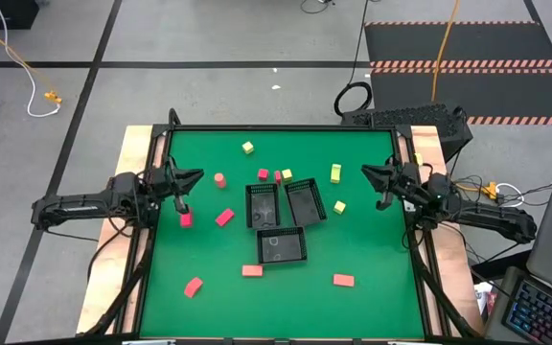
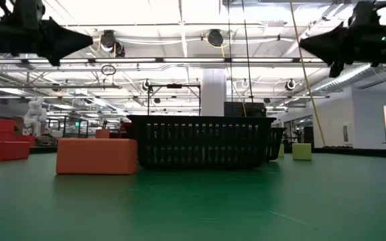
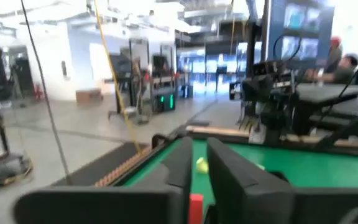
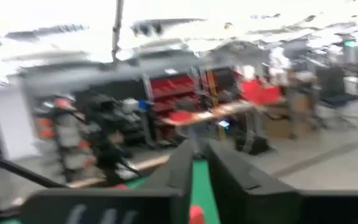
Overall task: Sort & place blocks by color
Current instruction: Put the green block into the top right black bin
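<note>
While no writing is legible, blocks (image 1: 224, 218) dot the green table (image 1: 372, 307); left gripper (image 1: 195, 177) and right gripper (image 1: 367, 172) hover slightly parted, empty.

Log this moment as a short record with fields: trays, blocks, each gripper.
trays: three black mesh trays clustered at mid-table, apparently empty
red blocks: scattered on the green mat, e.g. one near the front
yellow-green blocks: loose, mostly far side, e.g.
left gripper: raised at left edge, holding nothing
right gripper: raised at right edge, holding nothing
</note>
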